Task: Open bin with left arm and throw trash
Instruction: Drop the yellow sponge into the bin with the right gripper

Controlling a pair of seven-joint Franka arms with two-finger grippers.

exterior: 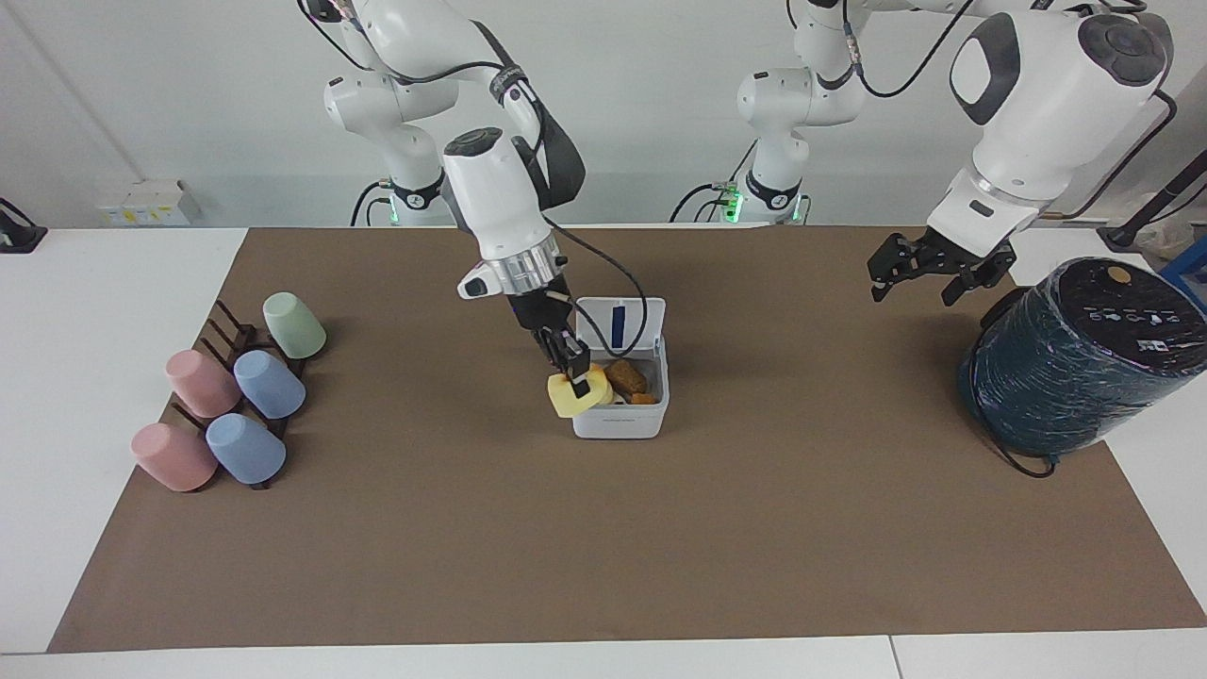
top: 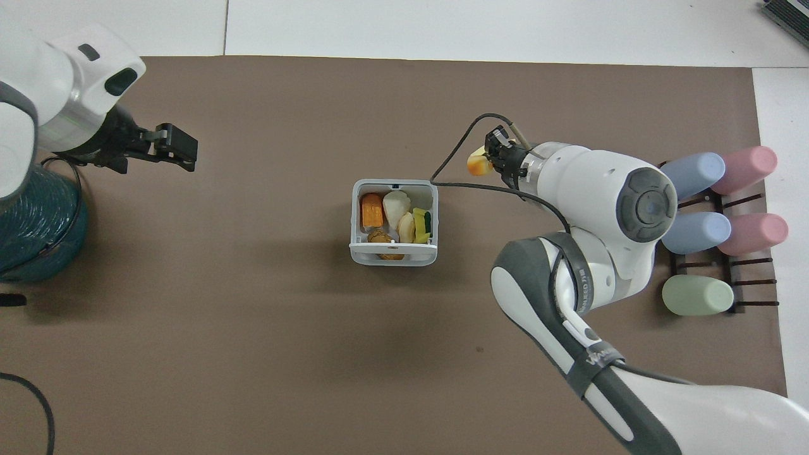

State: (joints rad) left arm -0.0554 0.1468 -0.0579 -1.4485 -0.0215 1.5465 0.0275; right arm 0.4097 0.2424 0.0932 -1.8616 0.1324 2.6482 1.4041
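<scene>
I carry the yellow block (exterior: 572, 396) pinched in my right gripper (exterior: 577, 375) fingers toward the open bin (exterior: 619, 422) mid-desk — left gripper (exterior: 929, 273), fingers spread, waits clear, near the teal cylinder (exterior: 1075, 363).

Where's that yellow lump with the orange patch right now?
The yellow lump is up in the air, held in the right claw, beside the open white bin toward the right arm's end of the table.

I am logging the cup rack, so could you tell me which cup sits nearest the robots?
The pale green cup: it lies on the rack alone, nearer the robots than both blue and both pink cups.
</scene>
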